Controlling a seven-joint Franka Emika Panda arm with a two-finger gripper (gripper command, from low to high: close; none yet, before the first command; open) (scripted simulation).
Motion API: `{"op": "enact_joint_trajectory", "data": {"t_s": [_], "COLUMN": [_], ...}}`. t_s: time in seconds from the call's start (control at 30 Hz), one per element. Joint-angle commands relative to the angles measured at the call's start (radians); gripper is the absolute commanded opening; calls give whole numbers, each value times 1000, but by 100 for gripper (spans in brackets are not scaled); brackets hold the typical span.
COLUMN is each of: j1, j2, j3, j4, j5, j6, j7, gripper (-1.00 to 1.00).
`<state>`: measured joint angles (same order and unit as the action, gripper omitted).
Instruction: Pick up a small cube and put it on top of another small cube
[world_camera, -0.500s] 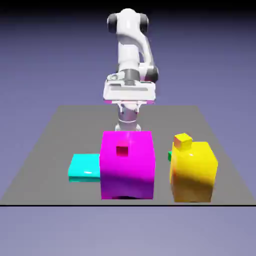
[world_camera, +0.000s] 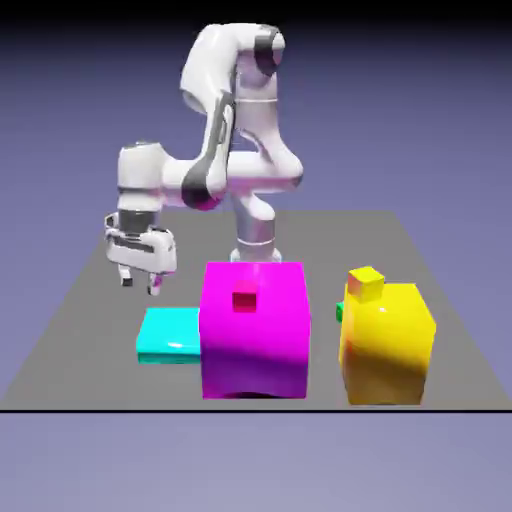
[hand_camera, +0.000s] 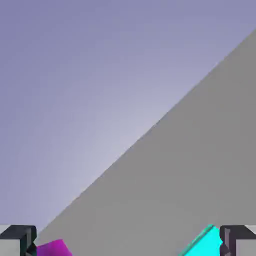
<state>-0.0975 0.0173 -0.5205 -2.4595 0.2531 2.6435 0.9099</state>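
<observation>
Gripper (world_camera: 140, 287): open, nothing btwn tips, up in air on ext. view's L, beyond the cyan slab.
Small cyan cube: not visible in either view; poss. hidden behind a big block, can't tell.
Handling (guess): prob. light, stiff, rigid; not fragile; smooth faces might slip if pinched off-ctr.
Where to grip: two opp. side faces, mid-height, jaws square to them; top left free.
Cyan slab (world_camera: 168, 340): flat on table (world_camera: 90, 390), wider than the small cubes, so prob. not the one to lift.
Magenta block (world_camera: 280, 345): big, next to slab; small red cube (world_camera: 245, 299) shows against its upper part, exact support unclear.
Yellow block (world_camera: 385, 350): ext. view's R, small yellow cube (world_camera: 366, 284) on top.
Small green cube (world_camera: 340, 313): mostly hidden behind yellow block.
Containers: none seen; blocks look solid, nothing inside to report.
Next (judgement): find cyan cube, line up over it, descend w/o clipping blocks.
</observation>
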Motion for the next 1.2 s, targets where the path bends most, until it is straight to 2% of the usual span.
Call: {"op": "enact_joint_trajectory", "data": {"t_s": [0.0, 0.7, 1.0, 1.17], "j1": [-7, -143, -76, 39], "j2": [36, 745, 783, 774], "j3": [-34, -404, -176, -122], "j4": [20, 30, -252, -417], "j5": [22, 754, 942, 1160], "j6": [-29, -936, -1184, -1296], "j7": [6, -242, -477, -498], "gripper": [0, 0, 0, 0]}}
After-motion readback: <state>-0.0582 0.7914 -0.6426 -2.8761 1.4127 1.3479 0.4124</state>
